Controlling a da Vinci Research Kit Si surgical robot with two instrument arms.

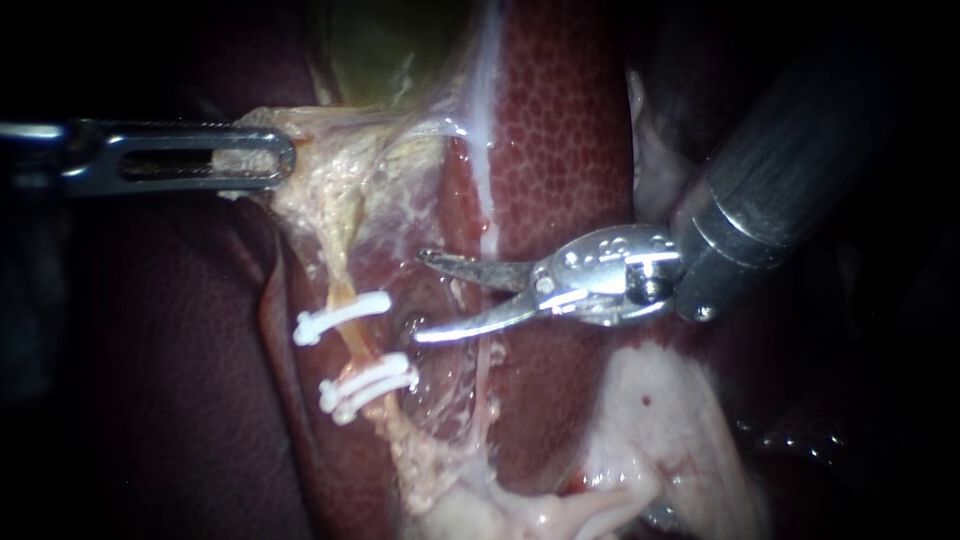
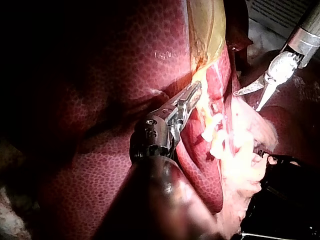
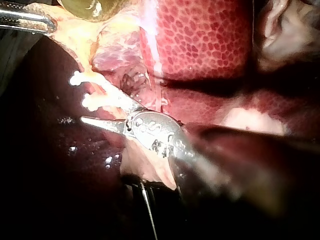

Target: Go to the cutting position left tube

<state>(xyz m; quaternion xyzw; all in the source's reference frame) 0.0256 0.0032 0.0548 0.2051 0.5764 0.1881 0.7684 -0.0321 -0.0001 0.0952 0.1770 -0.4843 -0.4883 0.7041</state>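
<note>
Left tube (image 1: 352, 338) lies just ahead of the open tips of my right instrument (image 1: 423, 296), near them but not touching. It is a thin orange-yellow strand carrying white clips: an upper clip (image 1: 340, 316) on the side nearer my left instrument, and a lower pair of clips (image 1: 367, 385) close together farther along. The bare stretch between them sits roughly level with the tool's lower blade, slightly off the middle of its mouth.

The tube's long axis runs crosswise to the tool. It starts in the pale tissue (image 1: 330, 190) under the gallbladder (image 1: 380, 50), passes in front of the blade tips, and carries on beyond the lower pair over the liver (image 1: 560, 120). The blades point almost square to it, so the tool meets it side-on rather than end-on.

The right tool stands wide, its two slim curved blades spread with nothing between them. It is clearly the nearer of the two to the tube. The left instrument (image 1: 280, 160) is well apart, beyond the upper clip. Its slotted tool is closed on the pale tissue and appears to hold the tube taut.

Judging from this, the coming move is a short advance with a slight shift toward the lower pair, so the bare stretch enters the mouth.
</note>
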